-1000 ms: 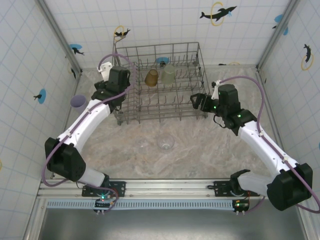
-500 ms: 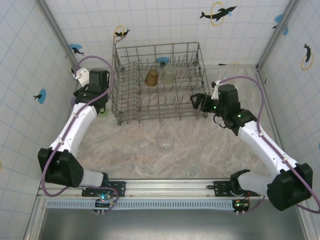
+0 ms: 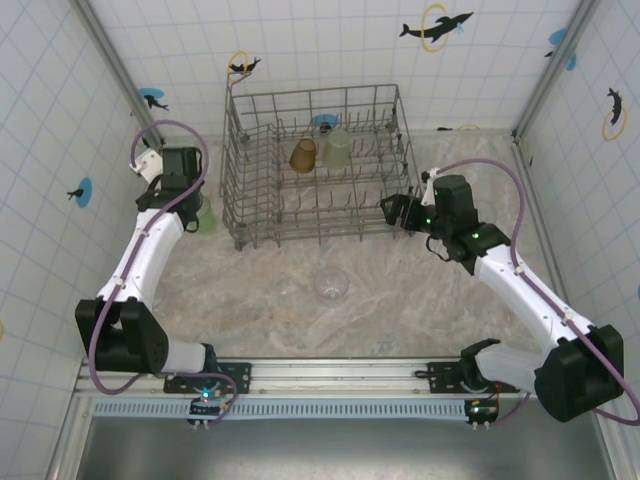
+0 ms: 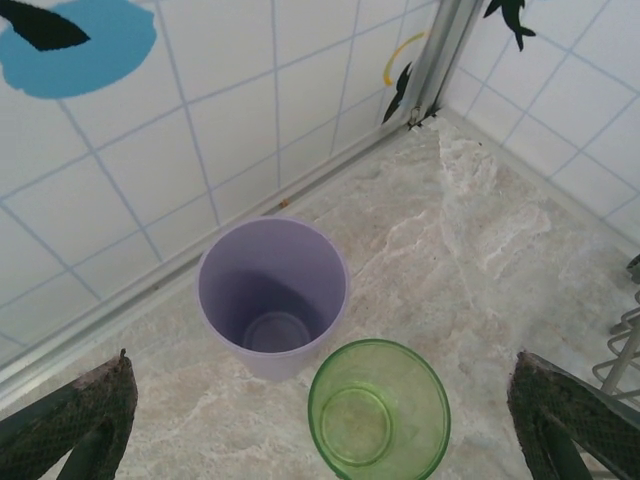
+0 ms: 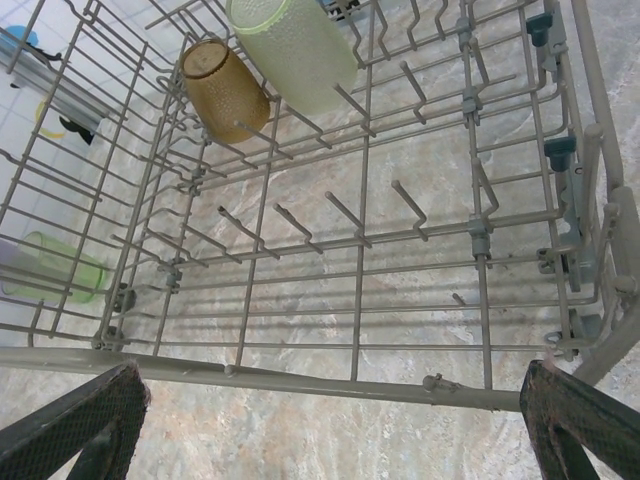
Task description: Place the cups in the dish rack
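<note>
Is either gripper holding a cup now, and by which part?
Nothing is held. The left gripper hangs open above the lilac cup and a green cup; the right gripper is open beside the dish rack.

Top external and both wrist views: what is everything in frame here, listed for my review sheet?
dish rack: one, grey wire, back centre of table
amber cup: one, amber-brown, on the rack's far tines
racked green cup: one, pale green, beside the amber cup
lilac cup: one, lilac, upright by the left wall
loose green cup: one, pale green, upright beside the lilac cup
clear cups: two, clear, on table before the rack
table: one, marbled beige
left gripper: open, above lilac and loose green cups
right gripper: open, at the rack's right side
</note>
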Tool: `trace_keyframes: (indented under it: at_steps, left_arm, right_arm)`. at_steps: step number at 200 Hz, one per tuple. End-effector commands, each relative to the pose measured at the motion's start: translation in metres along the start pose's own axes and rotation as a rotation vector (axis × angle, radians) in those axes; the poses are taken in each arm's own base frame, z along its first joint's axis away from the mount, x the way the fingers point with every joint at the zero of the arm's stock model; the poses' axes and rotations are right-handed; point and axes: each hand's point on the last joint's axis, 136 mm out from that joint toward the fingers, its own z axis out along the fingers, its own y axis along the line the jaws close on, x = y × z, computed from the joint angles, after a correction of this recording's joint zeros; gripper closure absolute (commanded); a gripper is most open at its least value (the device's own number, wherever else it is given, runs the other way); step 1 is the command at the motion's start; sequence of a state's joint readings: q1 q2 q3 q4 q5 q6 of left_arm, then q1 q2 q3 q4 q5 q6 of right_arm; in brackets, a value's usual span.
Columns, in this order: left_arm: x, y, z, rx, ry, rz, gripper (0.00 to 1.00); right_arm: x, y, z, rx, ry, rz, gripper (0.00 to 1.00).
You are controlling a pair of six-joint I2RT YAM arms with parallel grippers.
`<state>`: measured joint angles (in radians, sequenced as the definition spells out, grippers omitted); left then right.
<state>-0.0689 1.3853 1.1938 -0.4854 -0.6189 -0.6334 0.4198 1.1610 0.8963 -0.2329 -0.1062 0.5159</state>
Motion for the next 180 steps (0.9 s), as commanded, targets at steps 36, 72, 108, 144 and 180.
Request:
trace_keyframes:
  at_steps: [36,72,108,144,180]
  left_arm:
    - [0.037,0.014,0.027,0.059,0.162,-0.094,0.03]
    - [0.051,0.013,0.037,0.072,0.218,-0.099,0.03]
    - [0.066,0.019,0.049,0.084,0.280,-0.136,0.03]
    - [0.077,0.020,0.056,0.132,0.324,-0.193,0.07]
    - [0.090,0.015,0.067,0.147,0.373,-0.191,0.10]
  right_arm:
    - [-0.003,0.004,-0.007,-0.014,-0.032,-0.008,0.01]
    - [-0.001,0.004,-0.009,-0.020,-0.034,-0.005,0.01]
    - [0.001,0.003,-0.009,-0.015,-0.032,-0.005,0.01]
    - [0.003,0.003,-0.010,-0.012,-0.026,-0.007,0.01]
    - [0.000,0.004,-0.011,-0.011,-0.027,-0.009,0.01]
